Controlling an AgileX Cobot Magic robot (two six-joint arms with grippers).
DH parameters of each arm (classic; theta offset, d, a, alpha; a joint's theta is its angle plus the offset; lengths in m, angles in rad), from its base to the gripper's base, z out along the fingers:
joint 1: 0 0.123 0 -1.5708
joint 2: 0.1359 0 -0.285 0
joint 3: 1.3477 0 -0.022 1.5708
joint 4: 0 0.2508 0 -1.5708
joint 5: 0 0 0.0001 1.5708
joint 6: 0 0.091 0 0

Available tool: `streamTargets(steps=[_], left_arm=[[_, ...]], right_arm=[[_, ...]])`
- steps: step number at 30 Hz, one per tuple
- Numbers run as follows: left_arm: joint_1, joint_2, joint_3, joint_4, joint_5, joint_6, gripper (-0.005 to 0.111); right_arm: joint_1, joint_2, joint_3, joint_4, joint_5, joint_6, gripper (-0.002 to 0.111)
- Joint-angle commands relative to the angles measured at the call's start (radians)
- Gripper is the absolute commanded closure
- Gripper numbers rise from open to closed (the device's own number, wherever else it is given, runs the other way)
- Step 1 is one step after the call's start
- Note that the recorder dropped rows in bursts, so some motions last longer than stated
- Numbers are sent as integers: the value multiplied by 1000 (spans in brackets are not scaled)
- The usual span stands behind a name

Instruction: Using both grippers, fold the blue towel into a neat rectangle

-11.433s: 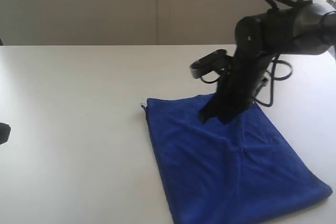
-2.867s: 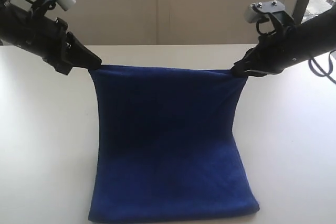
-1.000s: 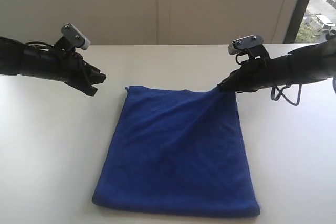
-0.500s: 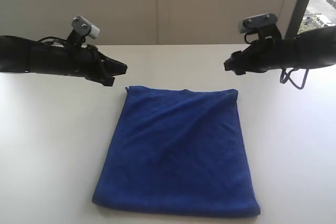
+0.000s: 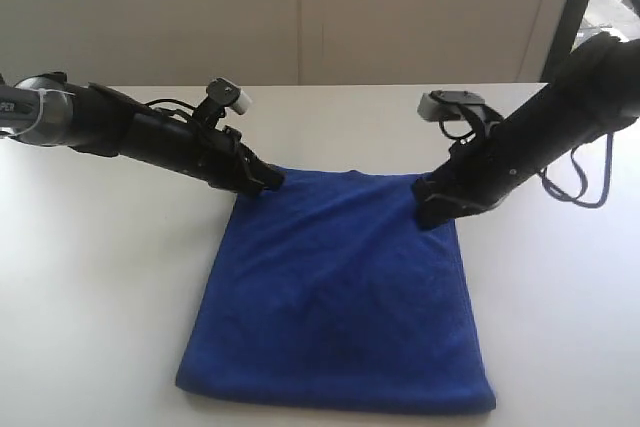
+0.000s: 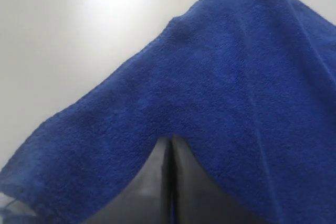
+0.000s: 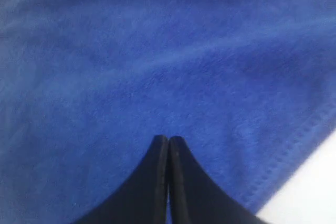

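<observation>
The blue towel (image 5: 340, 287) lies flat on the white table (image 5: 100, 297), folded into a rough rectangle. My left gripper (image 5: 268, 182) is shut, its tip resting on the towel's far left corner. My right gripper (image 5: 428, 215) is shut too, its tip still above the towel near the far right corner. In the left wrist view the left gripper (image 6: 170, 140) has its jaws together against the blue towel (image 6: 236, 77), with no cloth seen between them. The right wrist view shows the same: the right gripper (image 7: 168, 139) closed above the blue towel (image 7: 157, 51), near its stitched hem.
A pale wall (image 5: 300, 7) rises behind the table's far edge. A dark window frame (image 5: 562, 7) stands at the far right. A black cable loop (image 5: 590, 182) hangs beside the right arm. Bare table lies on both sides of the towel.
The right gripper let go of the raised far right corner, and the towel settled flat. Both arms then moved to the towel's far corners with their jaws closed.
</observation>
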Motion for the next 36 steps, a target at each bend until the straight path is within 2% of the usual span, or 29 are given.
streamTargets(steps=[1, 6, 15, 21, 29, 36], left_arm=[[-2, 11, -4, 22, -24, -9, 106], [-2, 30, -4, 36, -48, -13, 106], [-1, 34, -4, 201, -102, -112, 107], [-1, 34, -4, 327, -123, -203, 107], [-1, 22, -5, 330, -127, -203, 107], [-2, -54, -6, 282, -88, -194, 107]], right_arm=[[64, -8, 56, -40, -56, 7, 108], [97, 10, 107, -82, -162, 57, 108], [97, 81, 107, -136, -156, 126, 108], [97, 85, 107, -297, -109, 263, 108], [97, 85, 107, -303, -66, 278, 108], [97, 39, 70, -243, -149, 274, 108]])
